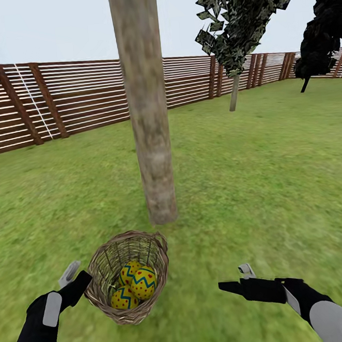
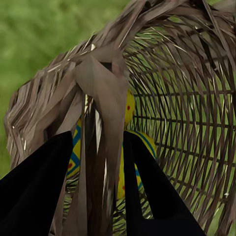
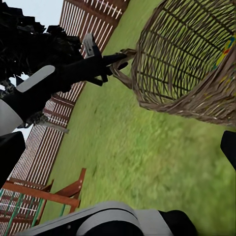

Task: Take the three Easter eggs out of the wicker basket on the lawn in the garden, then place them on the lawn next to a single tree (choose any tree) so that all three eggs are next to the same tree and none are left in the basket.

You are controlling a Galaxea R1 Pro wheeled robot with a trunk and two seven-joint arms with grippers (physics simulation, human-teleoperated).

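Eggs (image 1: 135, 285) in wicker basket (image 1: 104, 265) by tree (image 1: 150, 141); left gripper (image 1: 87, 287) clamped on its handle; right gripper (image 1: 234, 286) empty, parted.

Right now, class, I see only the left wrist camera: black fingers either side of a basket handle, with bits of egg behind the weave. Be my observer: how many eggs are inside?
Observer: Three eggs lie together in the basket, which is tilted.
Operator: Is a tree close by?
Observer: Yes, a thick bare trunk stands on the grass just beyond the basket.
Operator: And my other arm?
Observer: The right gripper is open and empty, low over the grass, apart from the basket on the left.
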